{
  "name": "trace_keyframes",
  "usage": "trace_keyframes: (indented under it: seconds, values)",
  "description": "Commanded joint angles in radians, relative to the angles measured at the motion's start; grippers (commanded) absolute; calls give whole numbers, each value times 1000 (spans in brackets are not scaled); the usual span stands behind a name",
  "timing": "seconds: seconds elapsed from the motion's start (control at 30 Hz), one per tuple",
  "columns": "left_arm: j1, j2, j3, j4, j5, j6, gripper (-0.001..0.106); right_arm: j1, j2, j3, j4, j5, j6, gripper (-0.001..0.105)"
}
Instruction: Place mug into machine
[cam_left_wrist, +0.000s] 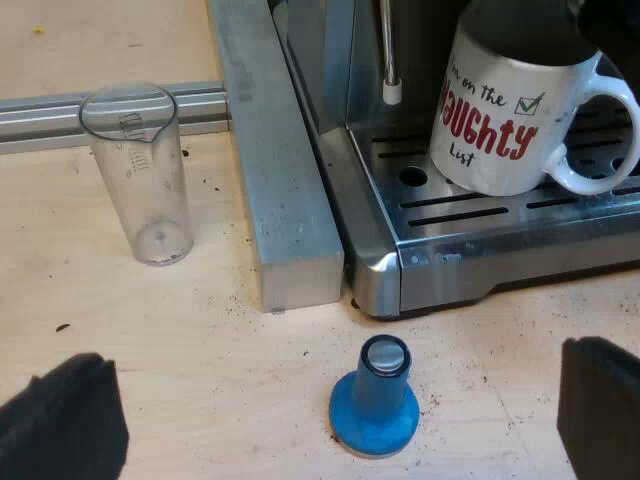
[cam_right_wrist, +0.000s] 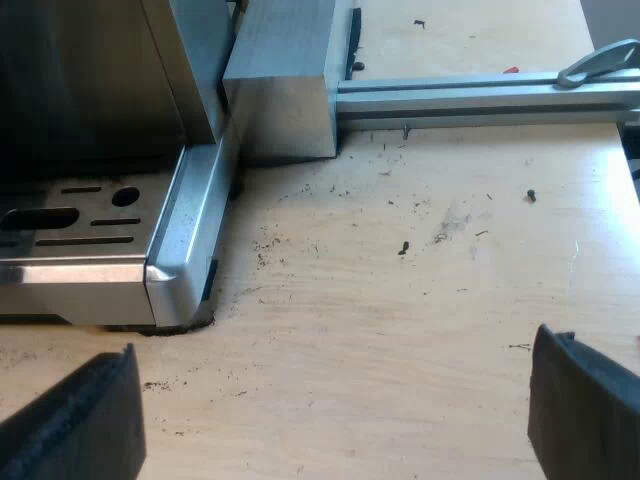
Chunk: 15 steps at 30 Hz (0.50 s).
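Note:
A white mug (cam_left_wrist: 520, 125) with red and black lettering stands on the slotted drip tray (cam_left_wrist: 480, 210) of the espresso machine, its handle pointing away from the steam wand (cam_left_wrist: 390, 60). My left gripper (cam_left_wrist: 340, 420) is open low over the wooden table, its fingers (cam_left_wrist: 60, 420) wide apart with a blue tamper (cam_left_wrist: 377, 400) standing between them, untouched. My right gripper (cam_right_wrist: 330, 420) is open too, hovering over bare table near the drip tray's corner (cam_right_wrist: 185, 260), with nothing between its fingers (cam_right_wrist: 585, 410).
A clear measuring glass (cam_left_wrist: 140, 175) stands upright on the table beside a metal block (cam_left_wrist: 270, 160). Aluminium rails (cam_right_wrist: 480, 95) run along the table near another metal block (cam_right_wrist: 285, 80). Coffee grounds are scattered on the wood.

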<state>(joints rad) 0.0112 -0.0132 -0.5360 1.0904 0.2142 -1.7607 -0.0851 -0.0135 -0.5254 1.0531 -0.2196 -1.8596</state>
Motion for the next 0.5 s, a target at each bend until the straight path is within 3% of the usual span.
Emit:
trace_keyframes:
  seconds: [0.03,0.13,0.5]
  values:
    - [0,-139,2,-27,-6,-9,89,-2,-39,-7,-10,-1,2,79]
    - [0,-137,34,-98,-6,1,89,-2,-39,-7,-10,-1,2,79]
    - [0,-137,38,-106,-3,1,89,-2,-39,-7,-10,-1,2,79]
